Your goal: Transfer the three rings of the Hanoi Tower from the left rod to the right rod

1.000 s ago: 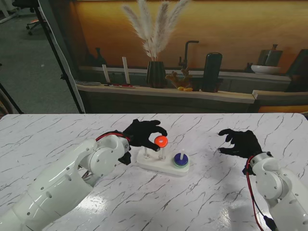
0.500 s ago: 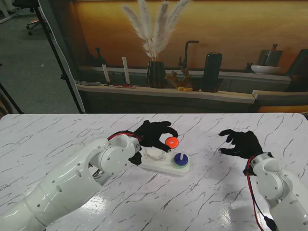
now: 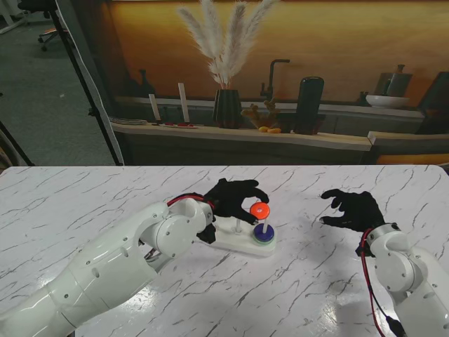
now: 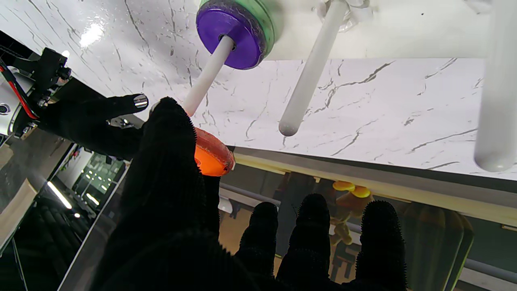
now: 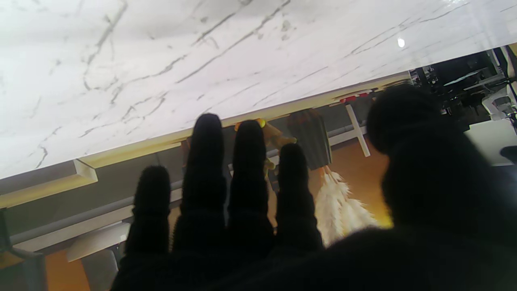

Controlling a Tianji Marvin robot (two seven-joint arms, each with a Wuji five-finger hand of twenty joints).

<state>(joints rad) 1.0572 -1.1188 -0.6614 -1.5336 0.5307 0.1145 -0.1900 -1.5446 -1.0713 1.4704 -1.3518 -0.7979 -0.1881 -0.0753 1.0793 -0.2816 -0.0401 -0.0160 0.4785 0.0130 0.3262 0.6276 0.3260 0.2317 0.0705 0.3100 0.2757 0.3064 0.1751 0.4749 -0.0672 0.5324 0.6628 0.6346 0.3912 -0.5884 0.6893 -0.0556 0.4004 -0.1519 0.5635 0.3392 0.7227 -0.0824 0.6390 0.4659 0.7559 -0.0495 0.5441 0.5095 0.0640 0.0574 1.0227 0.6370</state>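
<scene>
The white tower base point(image 3: 242, 242) lies mid-table with three white rods. My left hand point(image 3: 235, 199) in its black glove has the orange ring point(image 3: 259, 210) at its fingertips, holding it just over the tip of the right rod point(image 3: 264, 226). In the left wrist view the orange ring point(image 4: 210, 154) is pinched between thumb and forefinger right beside that rod's tip point(image 4: 190, 101). A purple ring point(image 4: 230, 34) sits on a green ring point(image 4: 264, 16) at the right rod's foot point(image 3: 264, 235). The middle rod point(image 4: 309, 76) and left rod point(image 4: 499, 89) are bare. My right hand point(image 3: 351, 209) hovers open to the right, holding nothing.
The marble table point(image 3: 105, 189) ends at its far edge against a counter with a vase of pampas grass point(image 3: 227, 105), a black bottle point(image 3: 309, 105) and a bowl point(image 3: 386, 100). A tripod leg point(image 3: 84, 84) stands off the table's far left.
My left hand has carried the orange ring rightward from over the middle rod to over the right rod. The right hand has stayed in place.
</scene>
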